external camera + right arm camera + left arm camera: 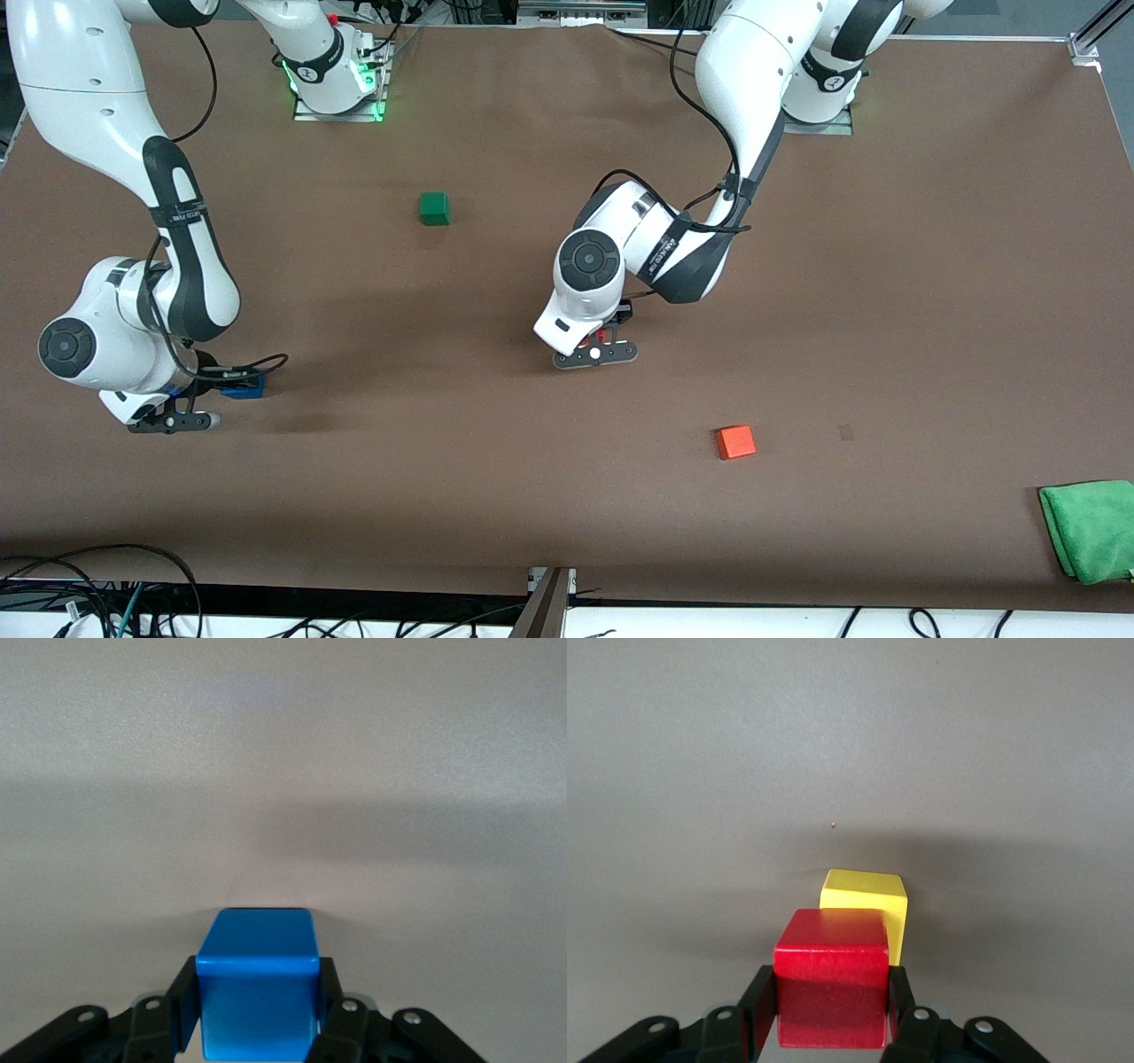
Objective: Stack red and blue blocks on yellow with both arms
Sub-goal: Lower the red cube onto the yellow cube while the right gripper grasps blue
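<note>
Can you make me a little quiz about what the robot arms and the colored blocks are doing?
1. True or false: the left gripper holds the red block.
2. Which block does the right gripper hold: A green, B blue, C orange?
3. Fill in: in the left wrist view, the cube just past the red one is ____.

Key: 1 true. 2 B, the blue block. 3 yellow, the yellow cube.

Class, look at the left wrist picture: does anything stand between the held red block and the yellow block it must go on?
Nothing visible does. The left claw grips the red block, and the yellow block sits just past it with its top bare.
</note>
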### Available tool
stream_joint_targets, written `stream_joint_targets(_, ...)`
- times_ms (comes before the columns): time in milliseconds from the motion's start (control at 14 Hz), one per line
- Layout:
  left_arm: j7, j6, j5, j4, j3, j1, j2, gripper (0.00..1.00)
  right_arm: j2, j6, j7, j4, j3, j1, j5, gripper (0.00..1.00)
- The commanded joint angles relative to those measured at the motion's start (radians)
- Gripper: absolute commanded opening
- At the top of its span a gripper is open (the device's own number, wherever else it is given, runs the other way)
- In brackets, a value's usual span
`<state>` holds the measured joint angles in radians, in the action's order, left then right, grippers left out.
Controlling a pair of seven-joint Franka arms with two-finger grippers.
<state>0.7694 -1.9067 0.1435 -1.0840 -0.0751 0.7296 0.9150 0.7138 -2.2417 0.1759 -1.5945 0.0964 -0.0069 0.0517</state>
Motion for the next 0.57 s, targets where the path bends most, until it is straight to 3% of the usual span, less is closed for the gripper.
stream_joint_targets(0,0.002,0.005,0.022,0.042,-0.011,0.013,0.021,0.0,-0.014,-0.001,0.027,0.007,-0.006,-0.004,0.02,0.39)
stream_joint_targets(499,0.007,0.003,0.025,0.045,-0.012,0.011,0.011,0.0,-0.033,0.037,0.028,0.039,-0.007,-0.001,0.02,0.39)
